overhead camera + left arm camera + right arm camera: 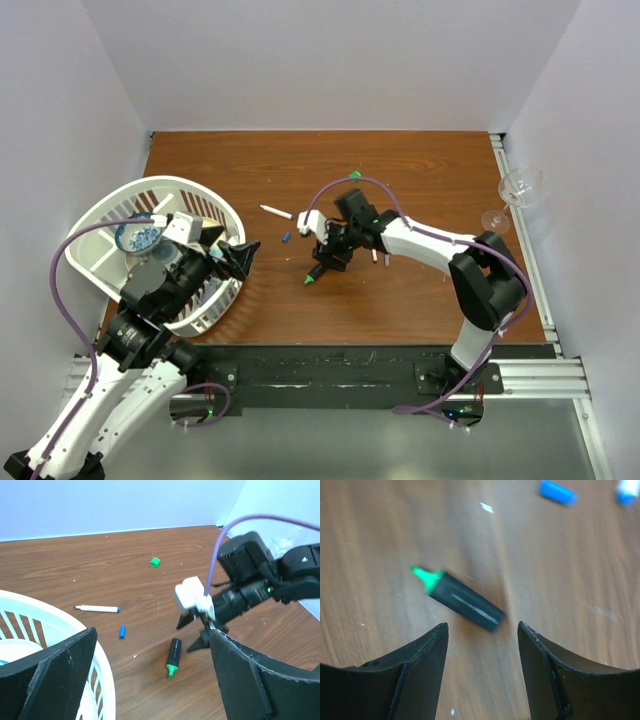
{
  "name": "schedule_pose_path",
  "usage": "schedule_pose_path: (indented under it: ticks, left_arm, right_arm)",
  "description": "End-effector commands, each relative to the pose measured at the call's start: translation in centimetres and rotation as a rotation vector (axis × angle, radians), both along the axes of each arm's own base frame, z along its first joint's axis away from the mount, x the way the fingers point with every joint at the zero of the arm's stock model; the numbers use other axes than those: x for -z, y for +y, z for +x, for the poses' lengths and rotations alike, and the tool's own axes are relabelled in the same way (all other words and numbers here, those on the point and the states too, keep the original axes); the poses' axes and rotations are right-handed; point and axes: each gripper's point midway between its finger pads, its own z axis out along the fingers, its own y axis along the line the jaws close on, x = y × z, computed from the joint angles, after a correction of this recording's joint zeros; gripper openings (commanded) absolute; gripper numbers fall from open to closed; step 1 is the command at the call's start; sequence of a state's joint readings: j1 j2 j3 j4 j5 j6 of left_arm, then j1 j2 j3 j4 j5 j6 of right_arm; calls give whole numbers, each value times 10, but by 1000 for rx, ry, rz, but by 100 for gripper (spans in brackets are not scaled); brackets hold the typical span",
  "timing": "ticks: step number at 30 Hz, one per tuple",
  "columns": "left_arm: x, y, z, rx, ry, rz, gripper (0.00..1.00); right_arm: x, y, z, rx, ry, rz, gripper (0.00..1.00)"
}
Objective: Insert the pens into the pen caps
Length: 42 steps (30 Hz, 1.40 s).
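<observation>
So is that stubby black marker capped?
No. The stubby black marker lies flat with its green tip bare; the small green plastic cap sits apart on the brown wooden table.

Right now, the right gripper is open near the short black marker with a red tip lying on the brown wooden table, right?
No. The short black marker has a green tip, not red, as the right wrist view shows. The right gripper is open near it on the brown wooden table.

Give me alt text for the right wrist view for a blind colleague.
A short black marker with a green tip lies on the brown wooden table just beyond the open right gripper. A small blue plastic cap lies at upper right.
</observation>
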<state>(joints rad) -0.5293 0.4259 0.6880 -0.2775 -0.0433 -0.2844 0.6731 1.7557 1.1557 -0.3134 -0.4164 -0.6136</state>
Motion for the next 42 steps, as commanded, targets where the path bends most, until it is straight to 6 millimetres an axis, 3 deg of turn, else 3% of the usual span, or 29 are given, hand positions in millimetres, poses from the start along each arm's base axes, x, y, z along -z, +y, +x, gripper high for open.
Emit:
schedule_pose_path:
  ticks: [1, 3, 10, 14, 21, 24, 32, 36, 42]
  left_arm:
    - [-11, 8, 4, -47, -44, -11, 100]
    - [-12, 9, 3, -49, -49, -14, 100]
    - [-12, 9, 3, -47, -53, -15, 100]
    - [-13, 11, 3, -55, -57, -16, 100]
    - [-16, 13, 2, -66, -69, -23, 100]
    - [-16, 15, 1, -74, -73, -24, 100]
    - [-13, 4, 2, -24, -33, -36, 99]
    - [-7, -3, 4, -5, 30, -31, 98]
    - [-9, -13, 7, 30, 61, -38, 95]
  right_arm:
    - [7, 21, -8, -182, -57, -26, 61]
    - [20, 22, -10, -203, -46, -72, 61]
    - [35, 35, -19, -239, -58, -114, 60]
    - [44, 32, -16, -216, -53, -159, 55]
    - [52, 23, -13, -93, -6, -198, 22]
    - [49, 26, -8, 9, 14, -171, 12]
    - [38, 30, -8, 290, 120, -82, 0]
    - [17, 28, -7, 403, 104, 23, 0]
    - [11, 12, -8, 556, 129, 35, 0]
